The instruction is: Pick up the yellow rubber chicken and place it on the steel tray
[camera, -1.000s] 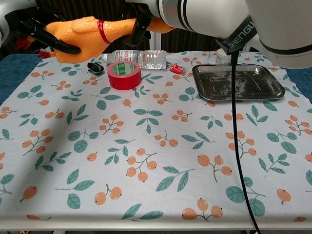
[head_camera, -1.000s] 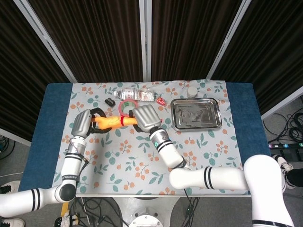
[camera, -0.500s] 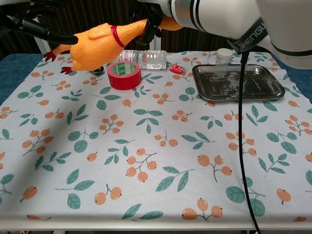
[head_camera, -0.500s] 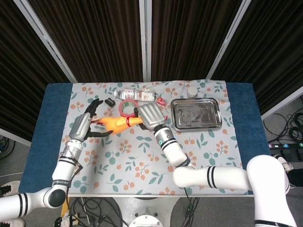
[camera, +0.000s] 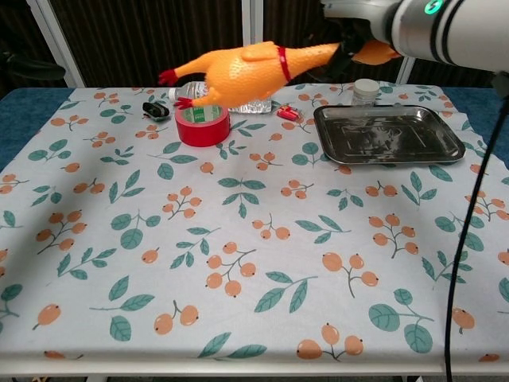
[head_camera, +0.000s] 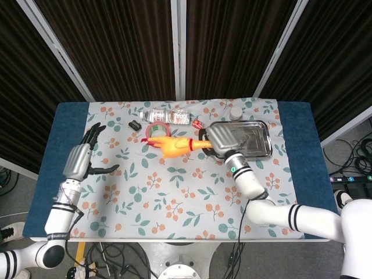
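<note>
The yellow rubber chicken (head_camera: 174, 145) hangs in the air above the table, lying level with its red feet to the left; the chest view shows the chicken (camera: 246, 70) over the red tape roll. My right hand (head_camera: 219, 139) grips it at the neck end, just left of the steel tray (head_camera: 263, 152). In the chest view that right hand (camera: 358, 44) is at the top edge, above the steel tray (camera: 433, 147), which holds nothing. My left hand (head_camera: 78, 161) is far to the left with fingers spread, holding nothing.
A red tape roll (camera: 203, 123), a clear plastic bottle (camera: 246, 99), a small black object (camera: 155, 109), a small red item (camera: 289, 113) and a white-capped jar (camera: 365, 90) stand along the back of the floral cloth. The near half of the table is bare cloth.
My left hand let go of the chicken and drew back left with fingers spread. My right hand carried the chicken to the right, up to the tray's left edge.
</note>
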`<action>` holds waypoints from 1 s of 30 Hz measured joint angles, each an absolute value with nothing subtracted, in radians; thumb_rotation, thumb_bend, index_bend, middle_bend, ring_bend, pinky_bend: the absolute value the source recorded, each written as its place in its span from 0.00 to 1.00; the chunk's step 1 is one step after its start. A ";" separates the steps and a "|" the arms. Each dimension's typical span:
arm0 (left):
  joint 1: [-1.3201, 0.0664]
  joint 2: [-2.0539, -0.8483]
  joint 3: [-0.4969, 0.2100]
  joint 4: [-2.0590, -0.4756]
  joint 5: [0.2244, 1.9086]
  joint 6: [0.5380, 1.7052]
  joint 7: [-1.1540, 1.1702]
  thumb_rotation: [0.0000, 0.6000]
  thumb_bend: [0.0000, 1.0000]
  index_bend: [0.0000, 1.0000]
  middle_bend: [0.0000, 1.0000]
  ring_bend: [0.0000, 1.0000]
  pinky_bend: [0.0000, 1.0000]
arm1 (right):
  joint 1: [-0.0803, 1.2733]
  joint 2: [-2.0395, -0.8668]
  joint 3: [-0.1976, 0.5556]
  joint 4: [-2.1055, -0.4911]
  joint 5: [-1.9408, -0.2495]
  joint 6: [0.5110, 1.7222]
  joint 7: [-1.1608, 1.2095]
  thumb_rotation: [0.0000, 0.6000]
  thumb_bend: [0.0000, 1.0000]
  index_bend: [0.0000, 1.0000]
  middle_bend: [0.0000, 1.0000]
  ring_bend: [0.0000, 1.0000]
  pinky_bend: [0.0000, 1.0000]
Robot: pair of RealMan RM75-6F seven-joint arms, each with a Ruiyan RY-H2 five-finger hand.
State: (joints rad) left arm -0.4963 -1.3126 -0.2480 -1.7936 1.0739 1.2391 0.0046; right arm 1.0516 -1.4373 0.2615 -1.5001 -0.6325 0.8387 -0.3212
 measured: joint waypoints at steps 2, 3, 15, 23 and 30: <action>-0.484 -1.312 -0.242 -1.783 1.075 1.250 0.008 0.88 0.00 0.13 0.09 0.08 0.26 | 1.022 -1.423 0.252 -1.445 -0.664 0.777 -0.249 1.00 0.68 0.94 0.75 0.68 0.89; -0.480 -1.312 -0.240 -1.778 1.073 1.253 0.009 0.88 0.00 0.13 0.09 0.08 0.26 | 1.009 -1.419 0.250 -1.419 -0.680 0.751 -0.216 1.00 0.68 0.94 0.75 0.68 0.88; -0.443 -1.319 -0.245 -1.743 1.013 1.264 0.021 0.91 0.00 0.13 0.09 0.08 0.26 | 0.896 -1.466 0.254 -0.973 -0.991 0.480 0.223 1.00 0.68 0.92 0.75 0.65 0.83; -0.434 -1.319 -0.260 -1.741 0.989 1.269 0.043 0.91 0.00 0.13 0.09 0.08 0.26 | 0.896 -1.612 0.242 -0.704 -1.167 0.380 0.419 1.00 0.27 0.38 0.42 0.29 0.42; -0.423 -1.309 -0.267 -1.746 0.993 1.281 0.053 0.91 0.00 0.13 0.09 0.08 0.25 | 0.917 -1.674 0.218 -0.583 -1.270 0.319 0.510 1.00 0.02 0.00 0.10 0.00 0.17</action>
